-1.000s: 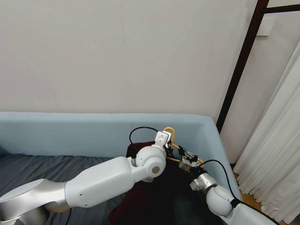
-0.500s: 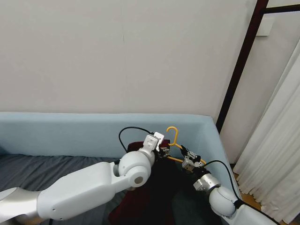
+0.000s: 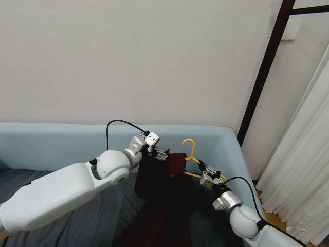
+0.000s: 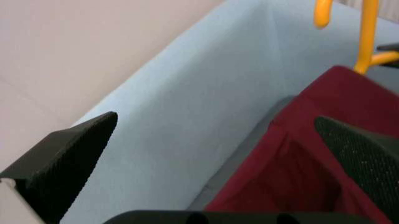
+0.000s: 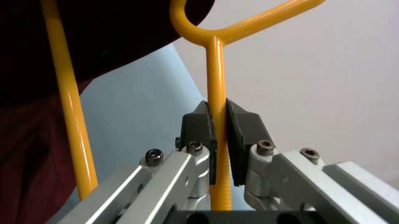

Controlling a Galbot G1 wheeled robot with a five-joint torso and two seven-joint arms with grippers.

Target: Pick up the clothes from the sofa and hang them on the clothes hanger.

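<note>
A dark red garment [image 3: 165,177] hangs over a yellow hanger [image 3: 189,150] above the sofa's right end. My right gripper [image 3: 208,177] comes up from below and is shut on the hanger's wire; in the right wrist view its pads [image 5: 201,133] clamp the yellow hanger [image 5: 216,93], with the garment [image 5: 106,37] draped over one side. My left gripper [image 3: 157,153] sits at the garment's upper left corner, left of the hook. In the left wrist view this gripper [image 4: 215,120] is open, with the garment [image 4: 311,172] under one finger and the hanger [image 4: 366,32] beyond.
The light blue sofa backrest [image 3: 61,146] runs along the wall above a grey seat cushion [image 3: 31,188]. A dark pole of the clothes rack [image 3: 263,74] rises at the right. White curtains [image 3: 303,180] hang beside it.
My left arm has swung left and up, pulling its gripper away from the hanger's hook to the garment's left corner. The garment now shows spread over the hanger. The right gripper holds almost still.
</note>
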